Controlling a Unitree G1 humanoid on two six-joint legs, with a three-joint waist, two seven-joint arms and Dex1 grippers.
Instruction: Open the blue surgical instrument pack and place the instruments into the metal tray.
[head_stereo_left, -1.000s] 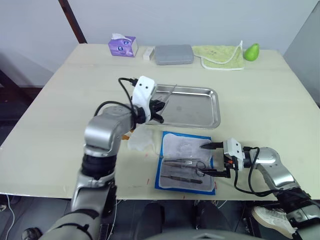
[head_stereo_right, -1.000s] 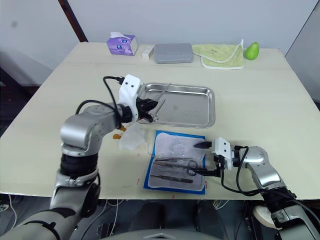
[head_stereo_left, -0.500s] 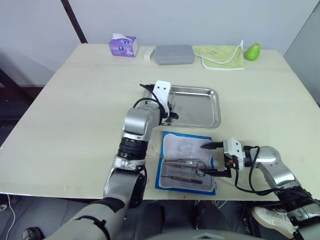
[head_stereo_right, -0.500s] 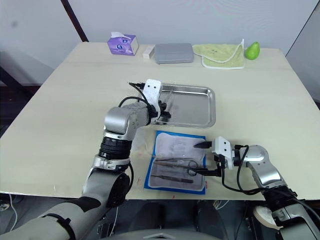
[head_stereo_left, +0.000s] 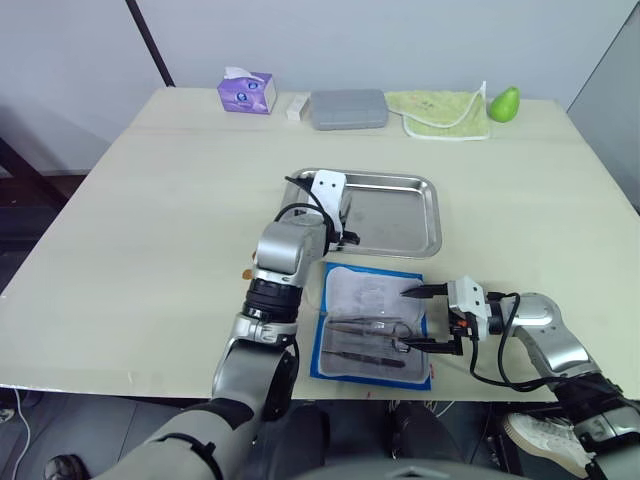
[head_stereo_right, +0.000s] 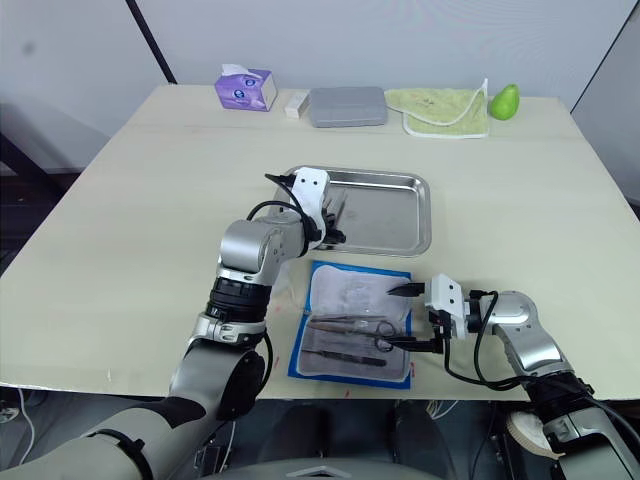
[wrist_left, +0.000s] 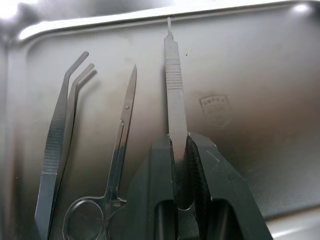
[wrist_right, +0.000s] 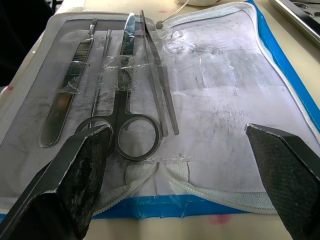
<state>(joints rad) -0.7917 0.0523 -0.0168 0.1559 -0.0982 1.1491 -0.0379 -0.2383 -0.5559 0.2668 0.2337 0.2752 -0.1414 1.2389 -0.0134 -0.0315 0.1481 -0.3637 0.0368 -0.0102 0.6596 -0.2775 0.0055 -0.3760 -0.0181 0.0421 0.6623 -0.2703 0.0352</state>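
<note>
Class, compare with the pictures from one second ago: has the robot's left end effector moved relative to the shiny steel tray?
Yes. The left end effector, shut on a slim scalpel handle, has moved from beside the shiny steel tray's left rim to over its floor.

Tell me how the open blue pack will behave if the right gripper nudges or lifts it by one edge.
The blue surgical instrument pack lies flat and thin like fabric, so it will probably flop rather than lift as a board. The instruments inside sit under clear straps and may slide or weigh that side down. The open right gripper would likely drag it along the table.
</note>
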